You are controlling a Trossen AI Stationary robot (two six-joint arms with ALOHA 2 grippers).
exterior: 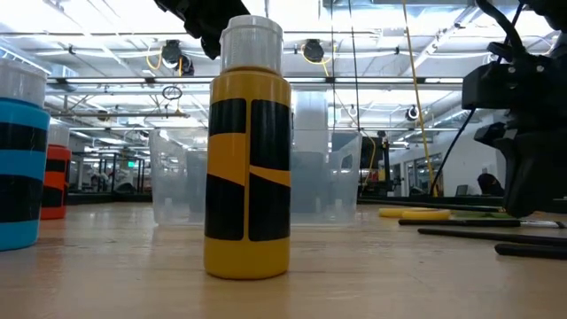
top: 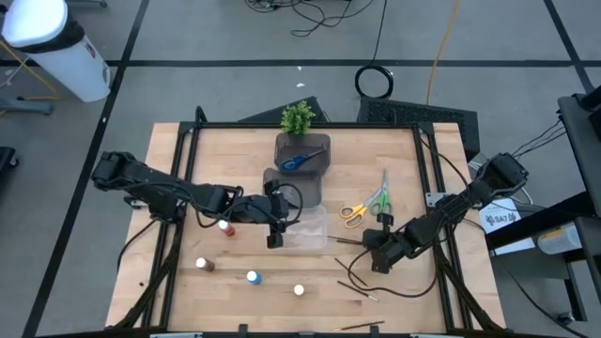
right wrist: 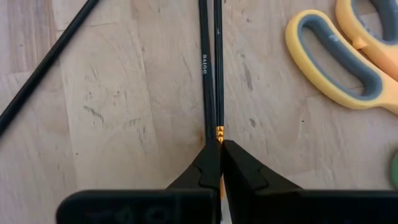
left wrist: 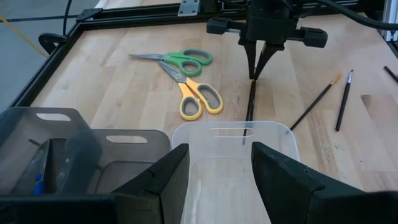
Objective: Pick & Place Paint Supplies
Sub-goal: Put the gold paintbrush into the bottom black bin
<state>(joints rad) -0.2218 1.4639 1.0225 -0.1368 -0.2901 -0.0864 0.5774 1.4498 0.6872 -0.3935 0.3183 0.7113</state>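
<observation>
My right gripper [top: 380, 241] is down at the table, shut on a thin dark paintbrush [left wrist: 250, 106] that runs toward the clear bin [top: 307, 228]. A second dark brush [right wrist: 204, 62] lies right beside it. My left gripper [left wrist: 214, 177] hovers open over the clear bin's near side, touching nothing. Yellow scissors [top: 352, 213] and green scissors [top: 378, 199] lie flat on the table beyond the right gripper. Blue scissors [top: 300, 159] rest inside the dark bin [top: 302, 143]. The red [top: 224, 226], brown [top: 202, 265], blue [top: 252, 277] and yellow-orange bottles stand upright on the table. My right gripper pinches the paintbrush between its two fingertips [right wrist: 208, 163] at the brush's end farthest from the clear bin [right wrist: 219, 132], where a small yellow mark shows. The fingers come from above, pointing down. The brush stretches away along the tabletop; whether it is raised off the wood I cannot tell.
More loose brushes [left wrist: 343, 99] lie near the table's near right [top: 362, 286] and beside the right gripper. A second dark bin [top: 299, 188] sits between the clear bin and the far dark one. A small potted plant [top: 298, 117] stands at the far edge. A black frame [top: 178, 188] rims the table.
</observation>
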